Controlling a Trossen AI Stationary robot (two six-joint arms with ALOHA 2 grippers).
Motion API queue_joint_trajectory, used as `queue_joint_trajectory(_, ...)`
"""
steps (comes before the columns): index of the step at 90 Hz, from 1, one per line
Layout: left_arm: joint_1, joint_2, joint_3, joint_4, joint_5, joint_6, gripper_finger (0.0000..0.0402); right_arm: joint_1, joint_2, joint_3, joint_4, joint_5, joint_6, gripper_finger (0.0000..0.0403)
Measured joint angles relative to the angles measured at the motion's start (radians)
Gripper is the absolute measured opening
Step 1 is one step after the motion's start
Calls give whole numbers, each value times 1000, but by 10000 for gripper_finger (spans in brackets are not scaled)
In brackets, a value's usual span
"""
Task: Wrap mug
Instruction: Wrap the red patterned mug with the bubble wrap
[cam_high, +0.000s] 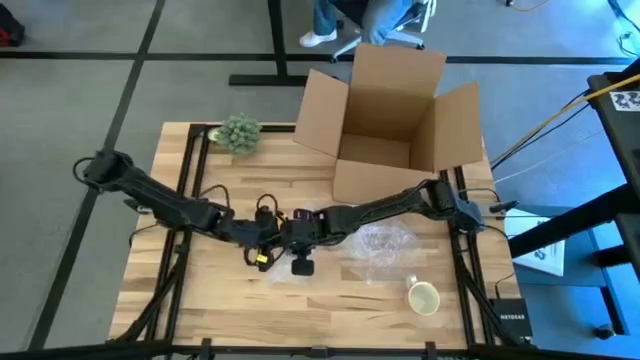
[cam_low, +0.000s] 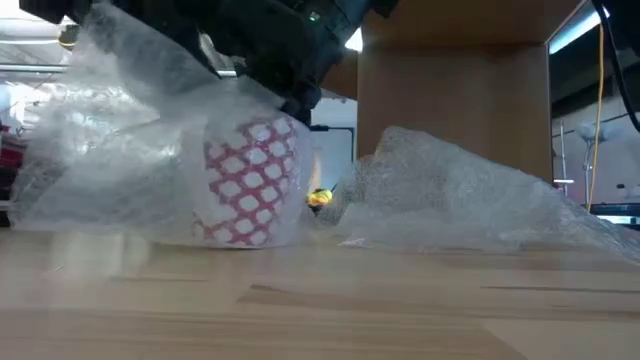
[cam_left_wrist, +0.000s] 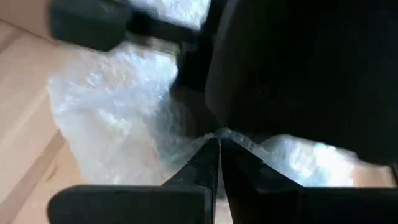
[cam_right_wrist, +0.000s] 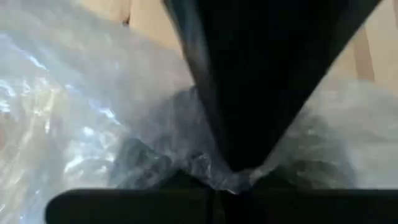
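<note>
1. Mug (cam_low: 250, 180), white with a red lattice pattern, is seen in the low view standing upright on the wooden table (cam_high: 200, 300), partly covered by clear bubble wrap (cam_low: 110, 150) draped over and around it; from above it is hidden under the two grippers near the table's middle.
2. Left gripper (cam_high: 262, 243) is reached in from the table's left side and is met by the right gripper (cam_high: 300, 240) just beside it; both are held low over the wrap.
3. In the left wrist view, the left fingers (cam_left_wrist: 205, 165) are pressed together with a thin fold of wrap (cam_left_wrist: 112, 118) pinched at their tips; the right arm's dark body fills much of that view.
4. In the right wrist view, the right gripper (cam_right_wrist: 233, 180) is closed on a gathered peak of wrap (cam_right_wrist: 74, 124); its fingertips are largely lost in shadow.
5. A second loose sheet of bubble wrap (cam_high: 380, 245) is spread on the table beside the wrapped mug, toward the right.
6. A pale cream cup (cam_high: 423, 297) is set near the table's front right, apart from the wrap.
7. An open cardboard box (cam_high: 390, 125) is placed at the far edge; a small green plant (cam_high: 238, 132) is placed at the far left corner.
</note>
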Motion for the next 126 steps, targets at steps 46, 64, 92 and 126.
queue_joint_trajectory(46, 7, -3, -1, -17, -3, 6, 1, 12, -154, 3, -57, 1, -53, 1)
queue_joint_trajectory(64, 7, -3, -2, -14, -4, 11, 1, 25, -148, 2, -45, -11, -47, 1)
queue_joint_trajectory(92, 7, -3, -3, -5, -3, 7, 1, 7, -18, 2, -30, -11, -28, 1)
queue_joint_trajectory(126, 7, -2, -3, -6, 1, 8, 1, -11, -19, 0, -42, 25, -28, 1)
